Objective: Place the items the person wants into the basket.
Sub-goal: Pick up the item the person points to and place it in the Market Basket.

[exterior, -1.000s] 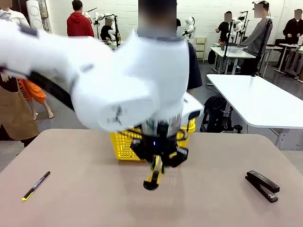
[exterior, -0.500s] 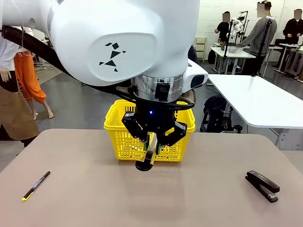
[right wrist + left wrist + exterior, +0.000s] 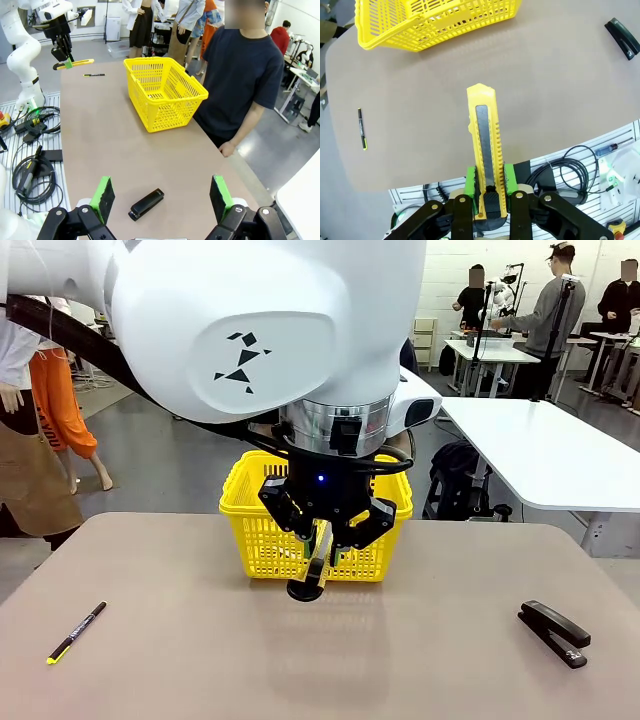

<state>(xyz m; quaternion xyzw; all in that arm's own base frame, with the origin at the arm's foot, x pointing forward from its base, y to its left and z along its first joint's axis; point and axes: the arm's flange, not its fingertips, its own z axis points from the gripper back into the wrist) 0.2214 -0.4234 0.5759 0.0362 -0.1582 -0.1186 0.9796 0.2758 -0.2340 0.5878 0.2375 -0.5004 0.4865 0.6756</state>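
My left gripper (image 3: 325, 545) is shut on a slim yellow utility knife (image 3: 306, 589), held in the air well short of the yellow basket (image 3: 250, 540). In the left wrist view the knife (image 3: 484, 130) juts out from between the green pads (image 3: 470, 182), its tip toward the basket (image 3: 430, 22). My right gripper (image 3: 161, 197) stands open over the table with nothing between its fingers. The right wrist view shows the basket (image 3: 162, 92) near the far edge. The person (image 3: 245, 70) in a dark T-shirt stands beside it, one hand on the table edge.
A black stapler (image 3: 553, 633) lies at the front right, seen below the right gripper as stapler (image 3: 146, 204). A thin black pen (image 3: 77, 631) with a yellow tip lies at the front left. Cables (image 3: 30, 170) lie on the slotted plate behind the table's near edge.
My left gripper has risen a little higher over the table with the knife. In the last half second it has barely moved.
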